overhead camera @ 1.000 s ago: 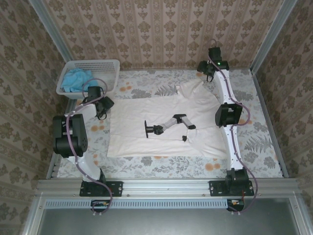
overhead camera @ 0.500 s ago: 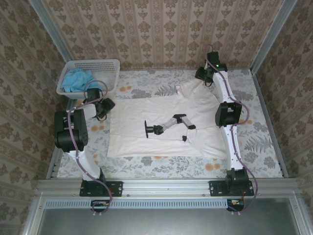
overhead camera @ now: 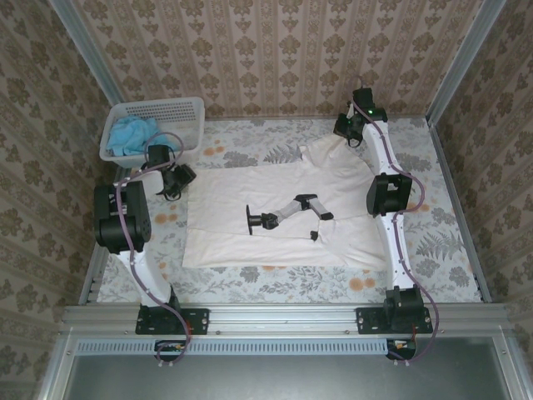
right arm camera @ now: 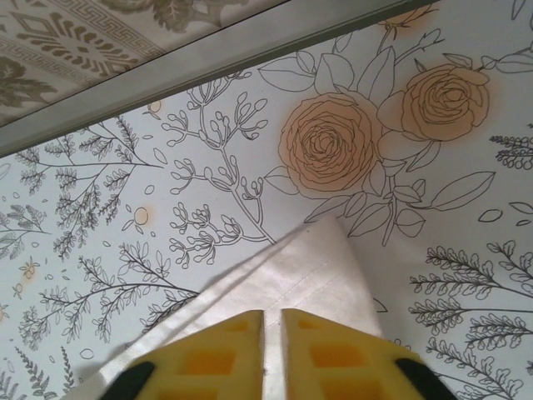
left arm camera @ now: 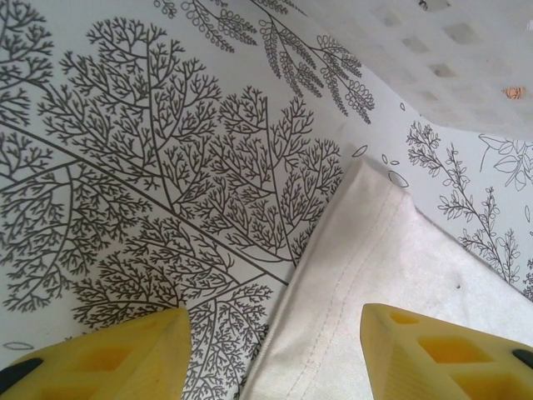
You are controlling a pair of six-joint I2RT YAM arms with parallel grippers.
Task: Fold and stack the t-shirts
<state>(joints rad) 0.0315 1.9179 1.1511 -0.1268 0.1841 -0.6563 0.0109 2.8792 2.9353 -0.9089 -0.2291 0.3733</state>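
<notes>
In the overhead view the right arm (overhead camera: 385,196) is covering the right edge of the cream-white shirt (overhead camera: 250,196), and the basket (overhead camera: 171,108) wall is hiding the lower part of the sky-blue shirt (overhead camera: 129,135). A black jointed object (overhead camera: 287,210) on the cream cloth is appearing too small to identify.

In the left wrist view the lower edge is cutting off both fingers of the left claw (left arm camera: 273,325), and the basket at upper right is looking blurred.

In the right wrist view the shirt corner is disappearing behind the almost joined fingers of the right claw (right arm camera: 272,321).
</notes>
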